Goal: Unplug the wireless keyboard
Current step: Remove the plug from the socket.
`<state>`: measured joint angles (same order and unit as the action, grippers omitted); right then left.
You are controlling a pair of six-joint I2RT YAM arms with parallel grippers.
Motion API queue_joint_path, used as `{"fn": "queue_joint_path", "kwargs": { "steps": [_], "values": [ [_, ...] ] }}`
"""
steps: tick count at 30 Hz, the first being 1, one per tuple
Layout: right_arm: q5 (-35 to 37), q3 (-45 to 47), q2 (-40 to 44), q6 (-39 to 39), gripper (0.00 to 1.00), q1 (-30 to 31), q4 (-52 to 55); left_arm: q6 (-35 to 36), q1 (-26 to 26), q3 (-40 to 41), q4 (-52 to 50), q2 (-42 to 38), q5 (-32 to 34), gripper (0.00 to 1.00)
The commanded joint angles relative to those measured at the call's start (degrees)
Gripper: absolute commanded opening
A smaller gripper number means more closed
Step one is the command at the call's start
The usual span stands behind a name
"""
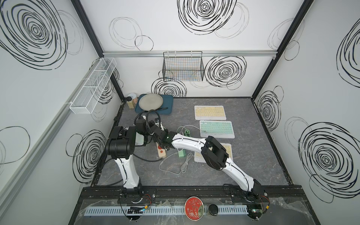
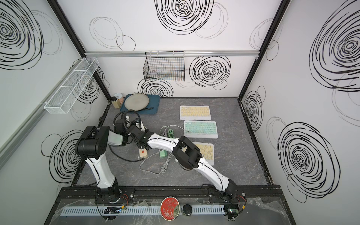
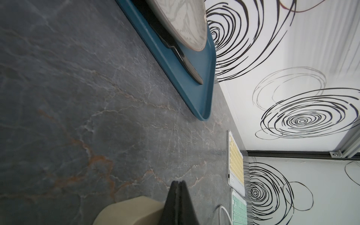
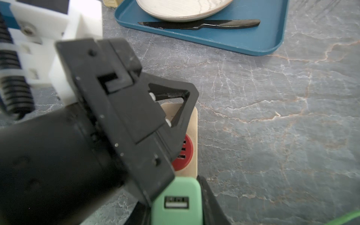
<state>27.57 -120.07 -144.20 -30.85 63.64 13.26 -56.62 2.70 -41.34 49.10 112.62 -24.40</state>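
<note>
Closest to the lens in the right wrist view, a green adapter (image 4: 175, 187) is clamped between the fingers of the right gripper (image 4: 176, 196), which are closed part-way against its sides. The USB port facing the camera is seen to be empty. The adapter is placed at the power strip (image 4: 192, 134), just beside a bare red socket (image 4: 184, 153); whether its prongs are seated or clear cannot be told. The strip's far end is pressed down by the left gripper (image 3: 178, 188), whose fingers are shut together with nothing between them.

In both top views three keyboards are laid in a row, apart from the strip: a far yellow keyboard (image 1: 210, 113), a green keyboard (image 1: 217, 129) and a near yellow keyboard (image 1: 228, 153) partly covered by the right arm. A white cable (image 1: 191, 126) is run up to the green keyboard's edge. A second adapter (image 1: 182, 154) is lying off the strip on the table (image 1: 253, 155).

The unplugging is judged to be under way: the strip is braced and the plug gripped, while the pull-out and release are left.
</note>
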Motion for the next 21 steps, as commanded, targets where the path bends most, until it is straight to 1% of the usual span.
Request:
{"fn": "queue_joint_path", "kwargs": {
  "steps": [1,3,5,10,13,17,19,21],
  "values": [
    [2.43,-3.70,-2.18,3.24,0.00,0.87,-7.99,-0.40,-0.06,2.14,-7.62,3.49,-0.12,0.02],
    [7.03,-5.77,-2.82,7.08,0.00,1.64,-7.64,-0.42,-0.06,2.17,-7.53,3.56,-0.20,0.02],
    [9.32,-7.21,-3.40,9.68,0.00,1.75,-7.93,-0.51,0.00,2.23,-7.44,3.57,-0.21,0.02],
    [8.67,-7.14,-2.35,10.83,0.00,0.88,-9.25,-0.60,0.02,2.23,-7.29,3.57,-0.32,0.02],
    [4.86,-4.28,-0.32,9.64,0.00,0.32,-11.63,-0.68,0.03,2.23,-7.19,3.66,-0.30,0.02],
    [-9.57,-1.55,1.44,1.59,0.00,-2.18,-12.98,-0.68,0.04,2.23,-7.17,3.66,-0.38,0.01],
    [-10.50,-1.55,1.77,0.56,0.00,-2.21,-12.88,-0.68,0.11,2.23,-7.09,3.73,-0.38,0.01],
    [-8.63,-1.40,2.24,1.18,0.00,-1.55,-12.90,-0.77,0.11,2.32,-7.00,3.75,-0.47,0.01]
  ]
}}
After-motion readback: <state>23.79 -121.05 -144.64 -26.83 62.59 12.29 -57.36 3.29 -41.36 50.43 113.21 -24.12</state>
